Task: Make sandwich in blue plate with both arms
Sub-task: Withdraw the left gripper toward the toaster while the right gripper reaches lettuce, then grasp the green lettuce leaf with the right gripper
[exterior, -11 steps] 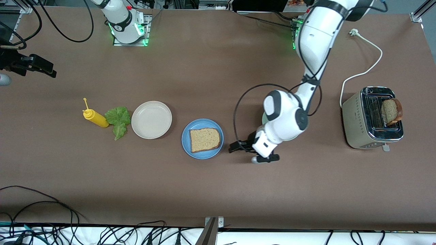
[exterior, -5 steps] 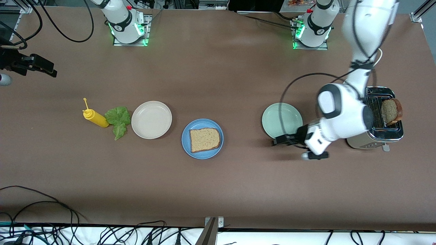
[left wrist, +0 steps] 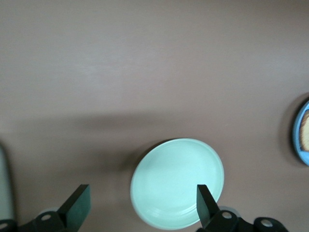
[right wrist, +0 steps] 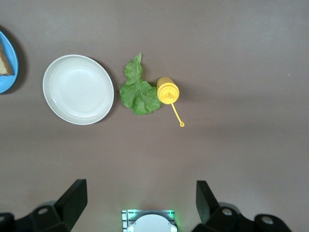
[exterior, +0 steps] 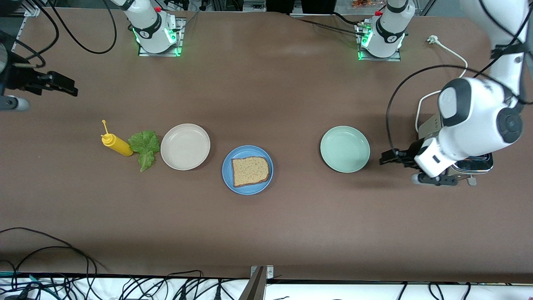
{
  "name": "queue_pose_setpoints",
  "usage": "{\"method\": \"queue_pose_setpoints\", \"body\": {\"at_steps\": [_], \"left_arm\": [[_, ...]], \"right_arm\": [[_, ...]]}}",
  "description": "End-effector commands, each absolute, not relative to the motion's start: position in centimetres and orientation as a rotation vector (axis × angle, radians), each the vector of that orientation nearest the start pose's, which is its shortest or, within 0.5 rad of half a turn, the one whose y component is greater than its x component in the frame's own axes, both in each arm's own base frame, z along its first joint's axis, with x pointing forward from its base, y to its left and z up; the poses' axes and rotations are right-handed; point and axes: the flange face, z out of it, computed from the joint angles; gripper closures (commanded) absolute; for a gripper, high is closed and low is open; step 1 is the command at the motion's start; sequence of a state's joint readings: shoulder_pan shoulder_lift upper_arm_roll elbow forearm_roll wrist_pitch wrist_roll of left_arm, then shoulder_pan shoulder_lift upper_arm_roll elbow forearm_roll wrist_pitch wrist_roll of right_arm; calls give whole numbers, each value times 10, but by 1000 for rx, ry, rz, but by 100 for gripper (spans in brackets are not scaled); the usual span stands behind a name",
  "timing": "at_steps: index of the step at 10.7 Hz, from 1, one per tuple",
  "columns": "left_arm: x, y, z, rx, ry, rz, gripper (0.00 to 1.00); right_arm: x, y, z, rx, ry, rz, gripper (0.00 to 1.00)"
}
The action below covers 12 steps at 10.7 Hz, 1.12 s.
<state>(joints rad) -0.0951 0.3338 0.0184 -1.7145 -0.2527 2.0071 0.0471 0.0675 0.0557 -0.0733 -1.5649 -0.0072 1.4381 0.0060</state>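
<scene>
One bread slice (exterior: 250, 171) already lay flat in the blue plate (exterior: 247, 187), near the middle of the desk (exterior: 266, 225), as the base for the sandwich. The lettuce leaf (exterior: 144, 146) waited on the desk between the yellow mustard bottle (exterior: 117, 144) and the beige plate (exterior: 185, 146), toward the right arm's end and within that arm's reach. The mint-green plate (exterior: 344, 148) sat bare toward the left arm's end.

The left claw (exterior: 393, 157) hung with its jaws wide and holding nothing, over the desk between the mint-green plate and the toaster (exterior: 433, 131), most of which the arm covered. That placing likely served a reach for a second slice. The right claw (exterior: 62, 86) waited over the desk's edge at the right arm's end, its jaws also wide and holding nothing.

A second earlier the left claw had hovered just beside the blue plate; half a second earlier it was at the mint-green plate's edge, with the toaster's slice still showing. It had since swung on toward the toaster, and the arm now hid that slice. The right claw had barely shifted.
</scene>
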Motion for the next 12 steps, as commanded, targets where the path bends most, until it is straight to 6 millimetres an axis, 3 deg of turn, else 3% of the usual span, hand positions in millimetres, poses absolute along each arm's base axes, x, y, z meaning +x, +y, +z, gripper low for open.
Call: {"method": "queue_pose_setpoints", "body": {"at_steps": [1,4,6,9,12], "left_arm": [[619,-32,436,-3254,38,132,3],[603,-15,486,-3143,62,171,3],[592,-12,513,-3118,30,196,3],[578,-14,539,-3112,-27,240,1],[567,-9,578,-3107,-91,285,0]], "right_arm": [[588,5,534,-3125,-35,356,0],[633,40,469,-3150,-155,232,0],[647,56,424,-3154,-209,256,7],[654,57,346,-3145,-300,296,13],[642,45,268,-3128,-402,302,17]]}}
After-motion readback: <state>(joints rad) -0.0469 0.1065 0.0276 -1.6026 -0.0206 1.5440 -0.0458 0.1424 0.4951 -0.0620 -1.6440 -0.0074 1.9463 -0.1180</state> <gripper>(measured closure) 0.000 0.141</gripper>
